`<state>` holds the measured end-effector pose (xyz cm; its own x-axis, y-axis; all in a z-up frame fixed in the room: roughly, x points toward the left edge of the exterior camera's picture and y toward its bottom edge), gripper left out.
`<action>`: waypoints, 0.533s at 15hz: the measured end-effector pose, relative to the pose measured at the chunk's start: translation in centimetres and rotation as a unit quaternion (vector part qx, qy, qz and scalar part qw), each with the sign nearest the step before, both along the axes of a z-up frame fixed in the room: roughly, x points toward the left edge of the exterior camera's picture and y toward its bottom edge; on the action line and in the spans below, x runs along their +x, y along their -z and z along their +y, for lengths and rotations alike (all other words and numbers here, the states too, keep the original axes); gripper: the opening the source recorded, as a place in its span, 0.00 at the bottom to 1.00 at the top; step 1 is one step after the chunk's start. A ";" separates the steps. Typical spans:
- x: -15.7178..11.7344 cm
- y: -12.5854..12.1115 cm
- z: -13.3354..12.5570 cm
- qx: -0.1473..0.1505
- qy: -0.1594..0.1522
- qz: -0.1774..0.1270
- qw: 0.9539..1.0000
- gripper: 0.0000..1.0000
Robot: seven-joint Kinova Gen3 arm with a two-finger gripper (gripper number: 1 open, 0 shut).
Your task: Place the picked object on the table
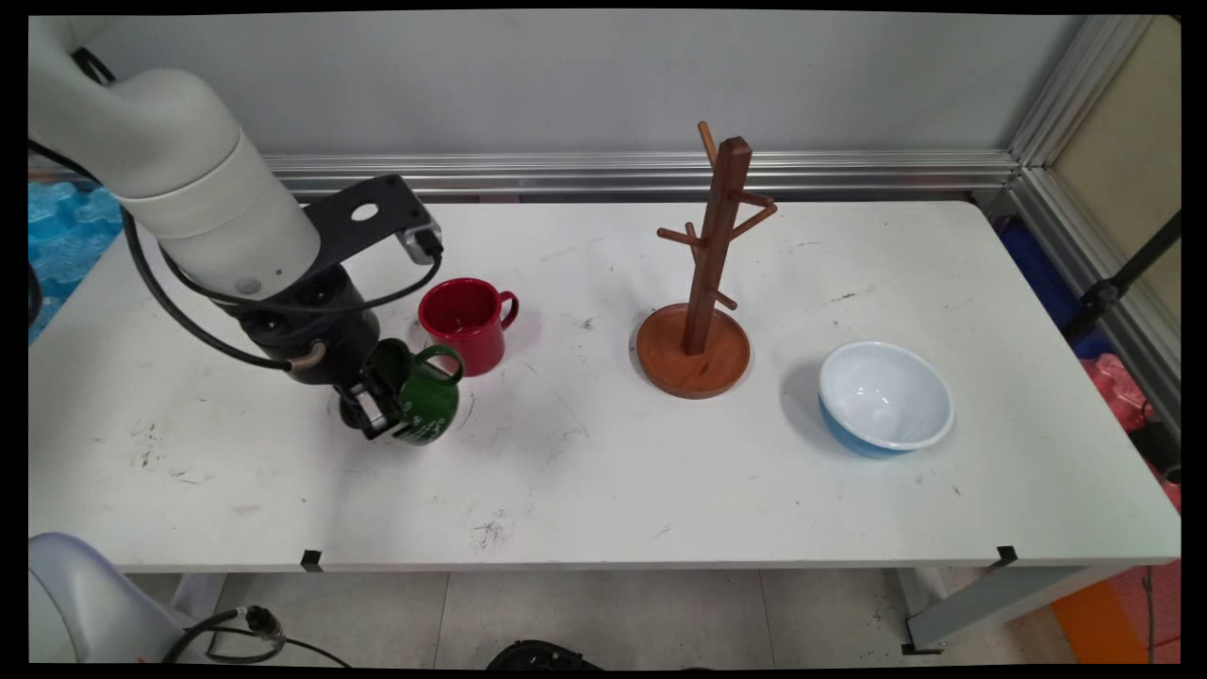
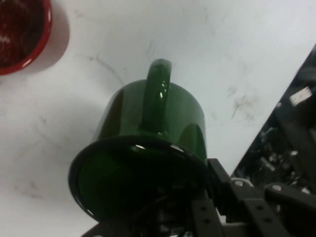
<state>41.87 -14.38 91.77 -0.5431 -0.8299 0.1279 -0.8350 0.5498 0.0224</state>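
Clearly, a green mug (image 1: 426,398) is held tilted by its rim in the closed gripper (image 1: 377,407), handle uppermost, just beside a red mug (image 1: 467,323) on the white table (image 1: 603,471).

In the hand view the red mug (image 2: 19,32), up and to the left of the pincer (image 2: 197,207), is cut off by the top-left corner, so only part of its rim and inside show. The green mug's (image 2: 148,143) mouth hides the pincer's fingertips there, and the linkage runs off the bottom edge. In the main view the green mug's (image 1: 426,396) near side bears white markings too small to read.
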 end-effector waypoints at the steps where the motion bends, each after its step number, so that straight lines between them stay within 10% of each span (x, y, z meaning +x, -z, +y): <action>1: -0.1 0.1 -0.1 0.005 0.003 -0.010 1.000 0.00; 8: -1.5 1.6 -1.4 0.029 0.023 -0.052 0.998 0.00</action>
<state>40.34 -15.81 90.19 -0.5890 -0.8078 0.0215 -0.8080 0.5883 -0.0314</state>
